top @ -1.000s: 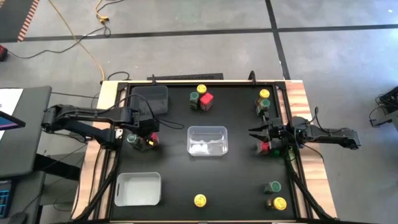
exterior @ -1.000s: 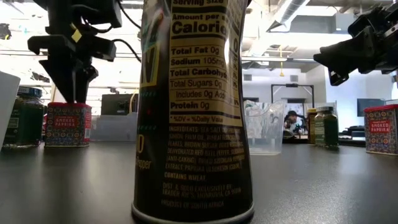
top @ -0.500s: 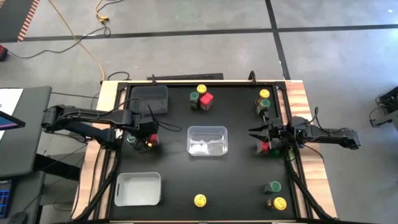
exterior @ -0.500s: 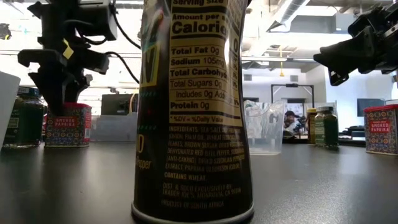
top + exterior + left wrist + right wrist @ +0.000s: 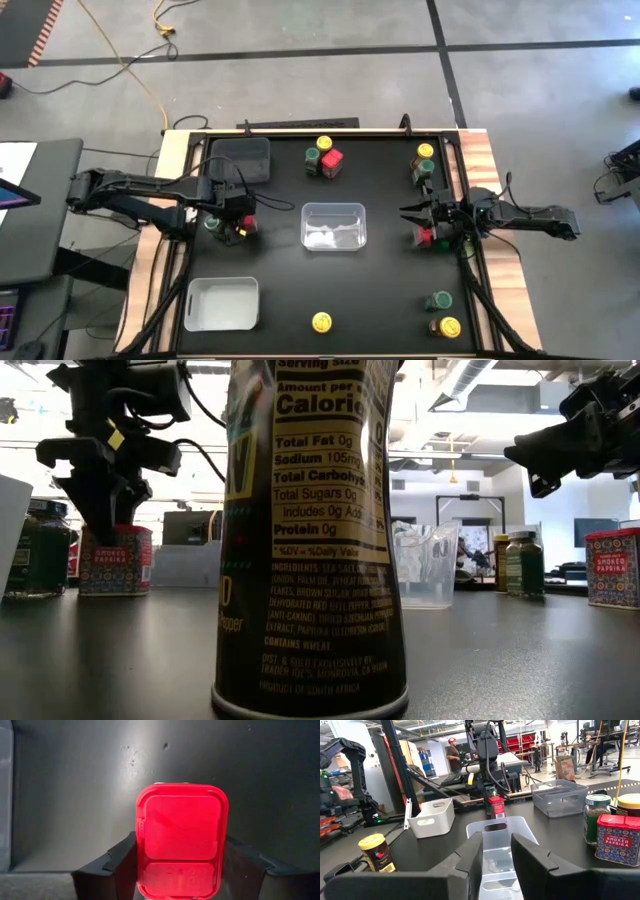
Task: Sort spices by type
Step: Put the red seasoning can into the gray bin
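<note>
A squarish red-topped spice tin (image 5: pixel 181 827) stands on the black table near its left edge (image 5: pixel 243 226), beside a dark-green-lidded jar (image 5: pixel 211 223). My left gripper (image 5: pixel 181 872) reaches down over the tin and is shut on it. Other spices stand in small groups: yellow, green and red tops at the far middle (image 5: pixel 324 155), a pair at the far right (image 5: pixel 424 160), a pair at the near right (image 5: pixel 444 314), and one yellow-lidded jar (image 5: pixel 321 322) at the near edge. My right gripper (image 5: pixel 497 855) hangs level at the right edge, open, above a red tin (image 5: pixel 425 237). My left gripper pinches the red-topped tin between its two fingers (image 5: pixel 120 865), one on each of two opposite sides just below the red top (image 5: pixel 141 870). The fingers come from above, pointing steeply down. The tin stands upright with its base on the table (image 5: pixel 115 560).
A clear bin (image 5: pixel 334 226) sits at the table's middle, a grey bin (image 5: pixel 243 160) at the far left and a white bin (image 5: pixel 222 303) at the near left. The yellow-lidded jar (image 5: pixel 310 540) fills the middle of the low view. A raised rim runs round the table.
My left gripper has sunk a little over the red-topped tin, bringing its fingers down on either side of it. The tin stays upright on the table.
</note>
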Robot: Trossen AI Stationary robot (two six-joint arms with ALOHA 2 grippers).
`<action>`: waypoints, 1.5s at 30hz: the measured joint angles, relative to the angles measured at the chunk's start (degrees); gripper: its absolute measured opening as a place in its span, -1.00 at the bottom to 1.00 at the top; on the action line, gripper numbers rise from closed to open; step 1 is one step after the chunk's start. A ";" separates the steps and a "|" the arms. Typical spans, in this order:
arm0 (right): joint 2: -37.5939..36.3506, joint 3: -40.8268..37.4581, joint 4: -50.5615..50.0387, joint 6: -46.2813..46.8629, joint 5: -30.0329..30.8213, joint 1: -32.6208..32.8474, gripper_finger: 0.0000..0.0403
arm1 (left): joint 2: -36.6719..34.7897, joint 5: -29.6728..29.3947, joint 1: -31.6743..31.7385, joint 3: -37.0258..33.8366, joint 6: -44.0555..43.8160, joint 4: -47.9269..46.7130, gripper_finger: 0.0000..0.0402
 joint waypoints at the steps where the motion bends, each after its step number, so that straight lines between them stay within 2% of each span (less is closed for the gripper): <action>1: 0.00 0.00 0.00 0.00 0.00 0.01 -0.34 | 0.00 0.00 0.00 0.30 0.53 -0.07 0.08; 15: 0.00 -0.02 0.00 0.00 0.00 0.02 -0.34 | 0.00 -1.11 0.02 10.65 7.51 -1.68 0.08; 20: 0.00 -0.02 0.00 0.00 0.00 0.02 -0.34 | 0.00 -1.31 -1.83 16.13 1.67 -2.04 0.08; 25: 0.00 0.00 0.00 0.00 0.02 0.02 -0.34 | 0.02 -5.16 -7.10 21.27 -2.95 -2.46 0.08; 29: 0.00 -0.02 0.00 0.00 0.00 0.02 -0.34 | 1.97 -6.07 -12.38 25.81 -8.32 -3.01 0.09; 32: 0.00 0.00 0.00 0.00 0.00 0.00 -0.34 | 5.08 -8.46 -16.66 29.38 -10.78 -3.27 0.09; 37: 0.00 -0.01 0.00 0.00 0.00 0.01 -0.34 | 11.70 -8.95 -22.87 35.80 -13.53 -3.84 0.10; 45: 0.00 -0.02 0.00 0.00 0.00 0.02 -0.34 | 19.49 -9.75 -29.20 47.43 -15.33 -12.74 0.10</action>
